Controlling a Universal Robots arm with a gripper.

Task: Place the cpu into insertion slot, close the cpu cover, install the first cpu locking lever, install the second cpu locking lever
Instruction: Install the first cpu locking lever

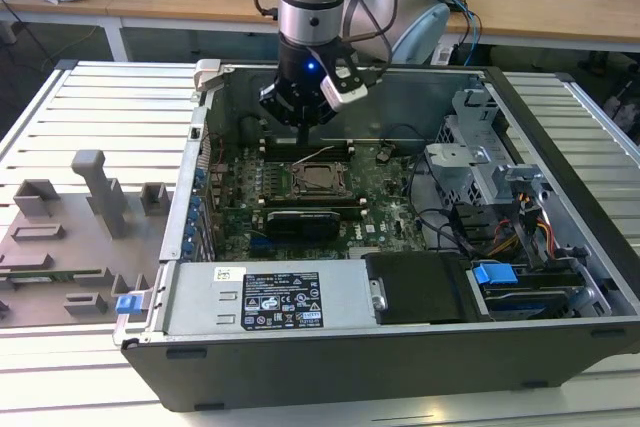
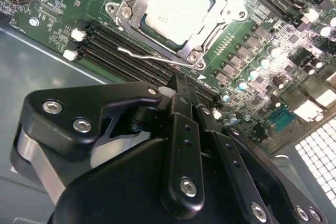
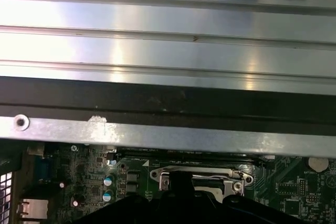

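In the second wrist view the cpu (image 2: 176, 6) lies pale and square in the insertion slot (image 1: 318, 179) on the green motherboard. The cpu cover (image 2: 220, 24), a silver frame, lies flat around it. A thin wire locking lever (image 2: 149, 56) runs along the socket's near edge, between the socket and the black memory slots. My gripper (image 2: 181, 85) hovers just beside this lever with its black fingers (image 2: 184, 129) pressed together and nothing visible between them. In the exterior view the gripper (image 1: 303, 135) hangs inside the open case, just behind the socket. The socket frame (image 3: 199, 177) peeks out past the gripper in the first wrist view.
Long black memory slots (image 2: 105, 45) lie beside the socket. The case's metal wall (image 3: 168, 51) rises close behind the gripper. A power supply (image 1: 270, 302), drive cage (image 1: 490, 162) and cables (image 1: 480, 232) crowd the case's front and the exterior view's right. Grey fixtures (image 1: 100, 192) stand outside.
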